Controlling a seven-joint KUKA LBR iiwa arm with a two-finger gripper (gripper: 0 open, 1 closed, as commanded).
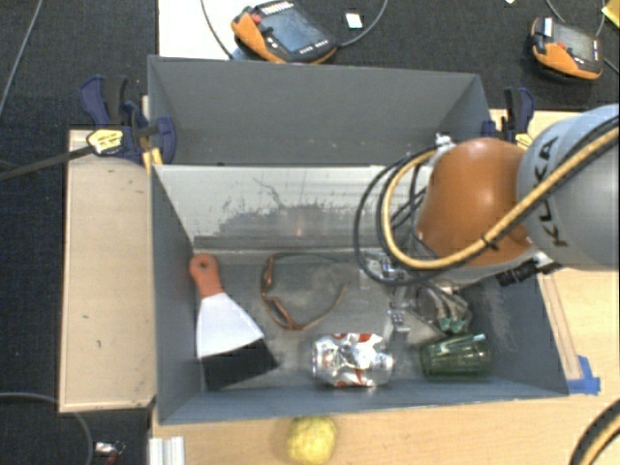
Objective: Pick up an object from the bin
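The arm [572, 192] comes in from the right, its orange cover [475, 201] over the right half of the bin [320, 114]. Under the cover the claw [397, 325] hangs low by the floor, just above the right end of a crushed silver-and-red can [351, 360] at the middle of the near wall, with a green cup [455, 355] on its side just to the right. Whether the claw is wide or narrow, I cannot tell. Brown glasses [295, 294] lie further left, and a brush [225, 329] lies by the left wall
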